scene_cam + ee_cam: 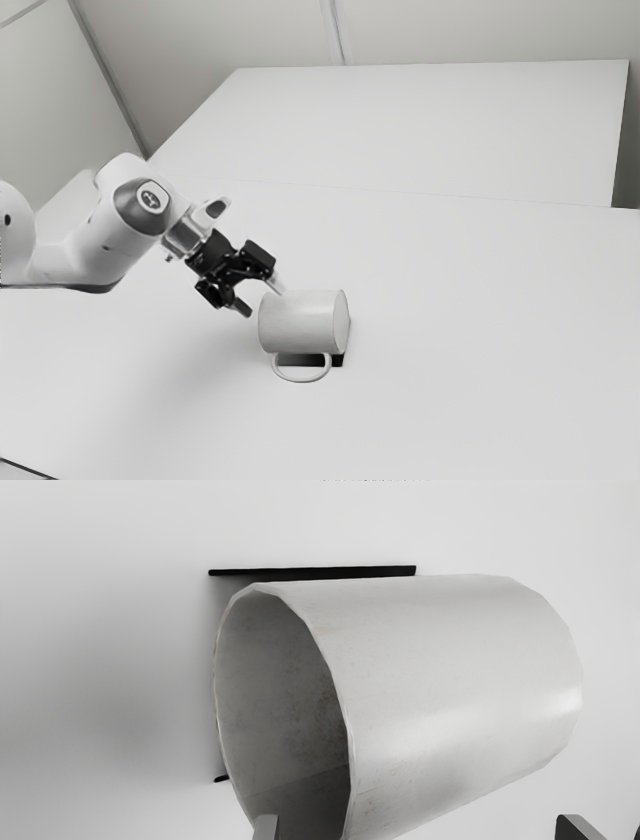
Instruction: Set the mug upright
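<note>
The white mug [304, 322] lies on its side on the table, its handle [302, 377] pointing toward the exterior view's bottom edge. My gripper [262, 299] is open at the mug's upper left side in that view, one fingertip close to the mug's upper edge. In the wrist view the mug [450, 680] shows its hollow mouth and outer wall. The gripper [420, 827] has its fingers wide apart there, one overlapping the mouth's rim, the other beyond the wall. Contact with the mug cannot be told.
A flat black object [310, 573] lies under the mug, sticking out along its side and past its mouth; its edge [337, 360] is visible beside the handle. The white table [480, 350] extends around it, with another pale surface [430, 130] behind.
</note>
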Robot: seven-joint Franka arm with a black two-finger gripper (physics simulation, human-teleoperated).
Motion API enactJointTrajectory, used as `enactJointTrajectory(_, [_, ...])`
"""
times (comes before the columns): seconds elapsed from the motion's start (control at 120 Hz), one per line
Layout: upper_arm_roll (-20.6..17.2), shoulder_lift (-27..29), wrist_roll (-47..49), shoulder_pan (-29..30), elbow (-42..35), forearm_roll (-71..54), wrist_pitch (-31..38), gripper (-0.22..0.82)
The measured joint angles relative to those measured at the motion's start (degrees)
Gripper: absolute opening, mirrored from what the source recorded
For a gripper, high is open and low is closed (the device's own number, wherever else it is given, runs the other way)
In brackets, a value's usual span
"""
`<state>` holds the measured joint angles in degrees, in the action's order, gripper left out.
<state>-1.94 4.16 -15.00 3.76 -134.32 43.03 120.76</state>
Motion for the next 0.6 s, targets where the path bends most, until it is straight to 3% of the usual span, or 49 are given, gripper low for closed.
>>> enactJointTrajectory(0.417, [0.3, -3.7, -17.9, 0.9, -5.2, 26.0, 0.0, 0.59])
enactJointTrajectory(0.492, [0.3, -3.9, -20.8, 1.0, -5.4, 29.2, -1.4, 0.51])
enactJointTrajectory(0.6, [0.3, -3.9, -24.4, 1.1, -5.4, 31.9, -2.9, 0.28])
